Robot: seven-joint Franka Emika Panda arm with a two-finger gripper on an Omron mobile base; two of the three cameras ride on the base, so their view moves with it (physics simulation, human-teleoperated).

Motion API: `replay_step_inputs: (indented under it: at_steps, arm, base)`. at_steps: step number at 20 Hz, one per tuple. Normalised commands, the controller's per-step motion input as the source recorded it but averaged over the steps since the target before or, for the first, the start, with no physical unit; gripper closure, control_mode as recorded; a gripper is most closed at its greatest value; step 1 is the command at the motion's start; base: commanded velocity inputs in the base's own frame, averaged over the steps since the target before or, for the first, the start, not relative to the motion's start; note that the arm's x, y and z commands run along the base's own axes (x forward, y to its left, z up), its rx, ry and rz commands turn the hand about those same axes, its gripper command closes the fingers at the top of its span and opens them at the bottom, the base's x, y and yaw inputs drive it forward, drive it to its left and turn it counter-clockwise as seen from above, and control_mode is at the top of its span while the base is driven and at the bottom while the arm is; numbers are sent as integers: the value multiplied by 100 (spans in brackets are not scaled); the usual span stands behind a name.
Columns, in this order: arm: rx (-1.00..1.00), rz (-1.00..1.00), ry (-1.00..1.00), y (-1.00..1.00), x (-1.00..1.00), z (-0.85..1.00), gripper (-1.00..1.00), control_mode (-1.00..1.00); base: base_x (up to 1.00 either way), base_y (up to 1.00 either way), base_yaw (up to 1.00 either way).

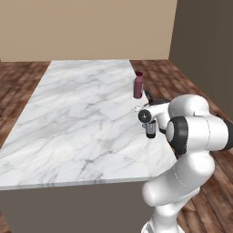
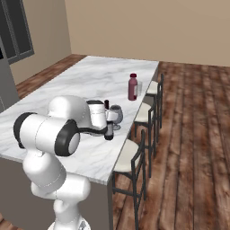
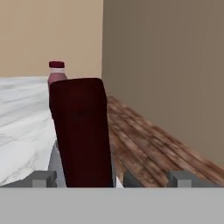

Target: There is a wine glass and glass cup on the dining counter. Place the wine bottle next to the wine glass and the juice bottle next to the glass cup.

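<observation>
The right base view is showing the wine glass standing on the dining counter just beside the wine bottle. In the hand view the wine bottle is looming close and upright, hiding most of the juice bottle farther along the counter. In the left base view the arm is folding low over the counter's near edge, the gripper standing fully open, holding nothing.
</observation>
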Motion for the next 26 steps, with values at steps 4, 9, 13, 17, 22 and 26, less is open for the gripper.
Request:
replay_step_inputs:
  at_steps: [4, 9, 13, 17, 22, 26]
  arm:
    - [0, 0, 0, 1, 0, -7, -100, -100]
    - [0, 0, -1, 10, 0, -6, -100, -100]
    - [0, 0, -4, 18, 0, -2, -100, -100]
    - [0, 0, -6, 15, 0, 0, -100, -100]
    - [0, 0, -6, 13, -3, 0, -100, -100]
    - [0, 0, -3, 14, -7, 0, -100, -100]
  base:
    - [0, 0, 0]
    - [0, 0, 0]
    - [0, 0, 0]
    - [0, 0, 0]
    - [0, 0, 0]
    - [0, 0, 0]
